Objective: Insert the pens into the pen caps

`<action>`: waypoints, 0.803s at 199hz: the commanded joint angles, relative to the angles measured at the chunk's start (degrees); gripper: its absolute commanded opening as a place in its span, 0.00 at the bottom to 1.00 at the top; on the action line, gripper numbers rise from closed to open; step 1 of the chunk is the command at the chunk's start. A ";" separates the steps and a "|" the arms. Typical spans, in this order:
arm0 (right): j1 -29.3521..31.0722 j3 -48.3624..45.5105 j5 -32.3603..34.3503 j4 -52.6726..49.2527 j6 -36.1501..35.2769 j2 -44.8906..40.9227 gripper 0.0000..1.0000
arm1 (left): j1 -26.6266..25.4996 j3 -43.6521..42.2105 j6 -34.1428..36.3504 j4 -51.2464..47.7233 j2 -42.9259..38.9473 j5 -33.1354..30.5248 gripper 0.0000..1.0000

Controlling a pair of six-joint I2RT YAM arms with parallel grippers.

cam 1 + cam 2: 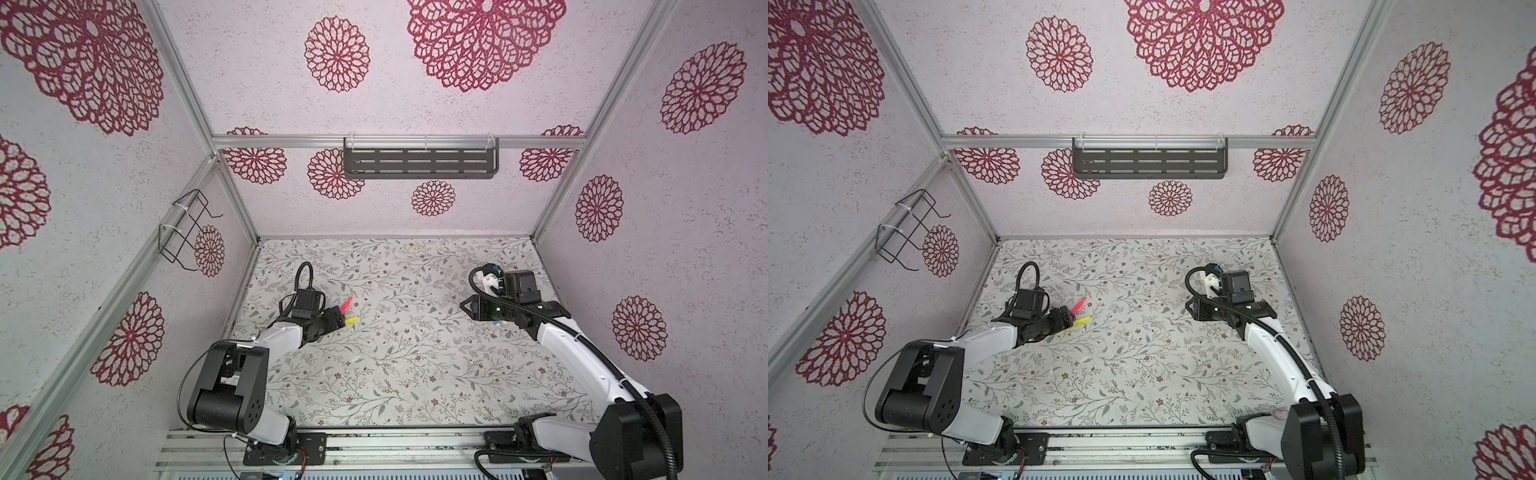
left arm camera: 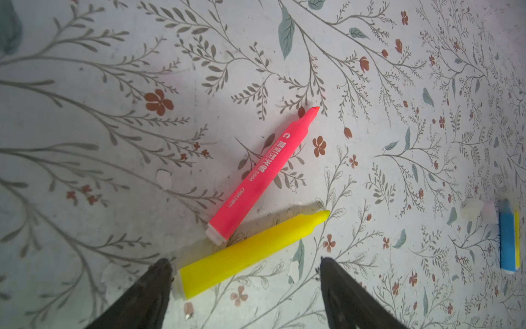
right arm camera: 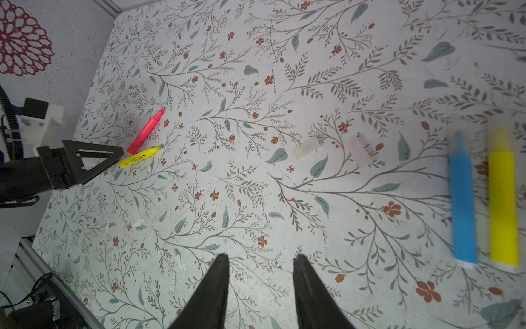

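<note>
Since I judge the yellow pen (image 2: pixel 253 247) is my next pick, my left gripper (image 2: pixel 244 259) stands with jaws apart astride its blunt end, gripping nothing. Bare-tipped and bright, it lies left of centre in both top views, the red-pink pen (image 2: pixel 262 173) resting its tail against it. My right gripper (image 3: pixel 262 256) hangs parted and empty, likely for the two translucent pen caps (image 3: pixel 307 148) lying loose between my arms.

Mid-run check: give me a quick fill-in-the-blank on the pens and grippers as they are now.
The left gripper stands ____ around the yellow pen.
The pink pen has ____ cap on its tip.
The right gripper holds ____.
The blue pen and the other yellow pen lie nearest the ____ gripper.
Missing: open; no; nothing; right.
</note>
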 commanded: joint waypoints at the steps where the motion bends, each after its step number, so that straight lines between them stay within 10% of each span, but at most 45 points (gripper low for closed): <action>1: 0.27 0.16 -0.54 0.98 1.13 -1.51 0.41 | -1.21 1.80 0.65 -1.23 1.04 -0.95 0.84; 160: 0.27 -0.63 -0.03 0.76 1.20 -3.66 0.41 | -8.27 4.79 2.97 -6.71 3.65 -2.89 0.75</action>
